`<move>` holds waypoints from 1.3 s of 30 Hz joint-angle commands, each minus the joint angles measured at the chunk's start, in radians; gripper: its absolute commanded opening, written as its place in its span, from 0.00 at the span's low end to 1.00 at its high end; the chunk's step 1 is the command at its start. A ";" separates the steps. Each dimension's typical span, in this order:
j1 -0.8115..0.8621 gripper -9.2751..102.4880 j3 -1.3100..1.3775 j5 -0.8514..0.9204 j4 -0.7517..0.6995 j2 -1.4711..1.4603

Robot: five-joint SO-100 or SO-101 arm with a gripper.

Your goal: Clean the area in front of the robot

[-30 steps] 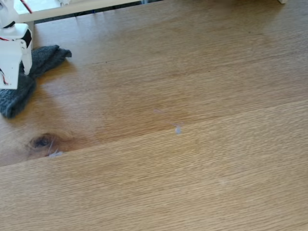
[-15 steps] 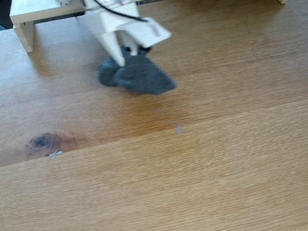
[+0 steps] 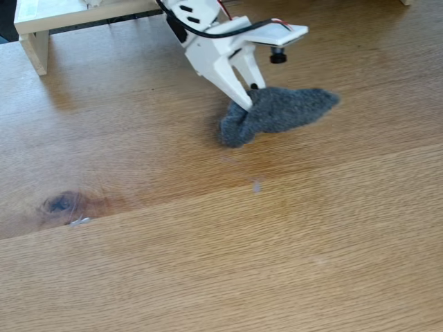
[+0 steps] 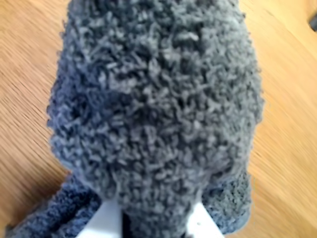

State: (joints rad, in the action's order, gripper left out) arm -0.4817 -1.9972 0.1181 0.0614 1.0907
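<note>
Since half a second ago my arm (image 3: 208,34) has swept the grey cloth (image 3: 277,114) rightward across the tabletop (image 3: 277,263), away from the white shelf frame (image 3: 41,21). My gripper (image 3: 248,100) is pinched tight on the cloth's left end (the fuzzy weave crowds my wrist view (image 4: 153,109)). The cloth lies just above the small pale smudge (image 3: 257,186), well right of the dark knot (image 3: 61,203).

White arm (image 3: 208,41), tool (image 3: 248,104) downward (fingers pinched)
</note>
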 commanded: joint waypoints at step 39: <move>0.069 0.08 0.845 0.198 -1.299 -0.161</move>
State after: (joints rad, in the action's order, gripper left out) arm -0.2531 -1.1689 0.3820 -1.1950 0.7823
